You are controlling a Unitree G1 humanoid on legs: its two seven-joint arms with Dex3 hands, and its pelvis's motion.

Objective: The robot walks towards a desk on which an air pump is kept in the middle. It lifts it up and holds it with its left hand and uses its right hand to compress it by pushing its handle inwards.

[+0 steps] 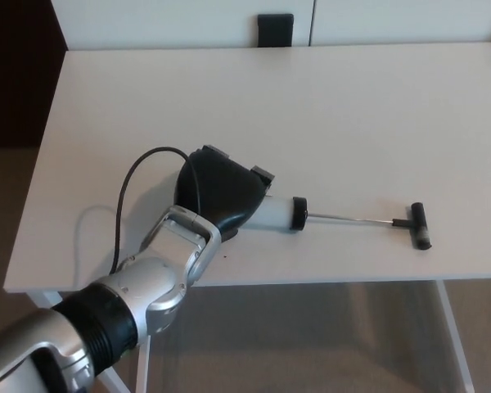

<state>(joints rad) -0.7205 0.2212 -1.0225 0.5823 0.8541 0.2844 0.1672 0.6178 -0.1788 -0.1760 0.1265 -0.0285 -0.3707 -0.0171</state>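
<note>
Black left robot hand (221, 190) over air pump (278, 214) barrel, handle (421, 226) extended, white desk (327, 106)

The desk (327, 106) is plain white. The pump (311, 215) has a white barrel, black cap, silver rod and black handle. The left hand (221, 192) is black; its arm (139, 295) is silver.
</note>
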